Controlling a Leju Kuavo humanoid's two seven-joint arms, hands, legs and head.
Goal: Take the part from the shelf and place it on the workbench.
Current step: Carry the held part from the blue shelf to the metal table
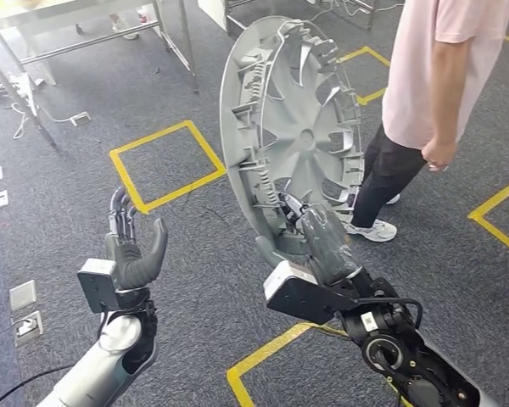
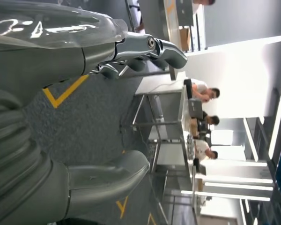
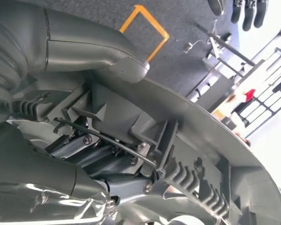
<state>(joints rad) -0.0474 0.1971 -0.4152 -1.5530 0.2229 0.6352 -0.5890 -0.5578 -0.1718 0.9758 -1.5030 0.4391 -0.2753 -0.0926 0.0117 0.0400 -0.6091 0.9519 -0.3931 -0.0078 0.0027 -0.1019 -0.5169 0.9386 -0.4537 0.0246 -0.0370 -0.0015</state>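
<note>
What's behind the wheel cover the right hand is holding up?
Past the wheel cover, gripped by the right hand, a person stands on the grey carpet. The floor directly behind the disc is covered.

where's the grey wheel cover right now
In the head view the wheel cover stands upright right of centre, gripped at its lower rim by the right hand, beside a person.

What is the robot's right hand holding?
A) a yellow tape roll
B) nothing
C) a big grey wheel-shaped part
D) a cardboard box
C: the right hand grips the rim of the grey part, holding it upright above the carpet, while the left hand is empty with fingers apart.
</note>
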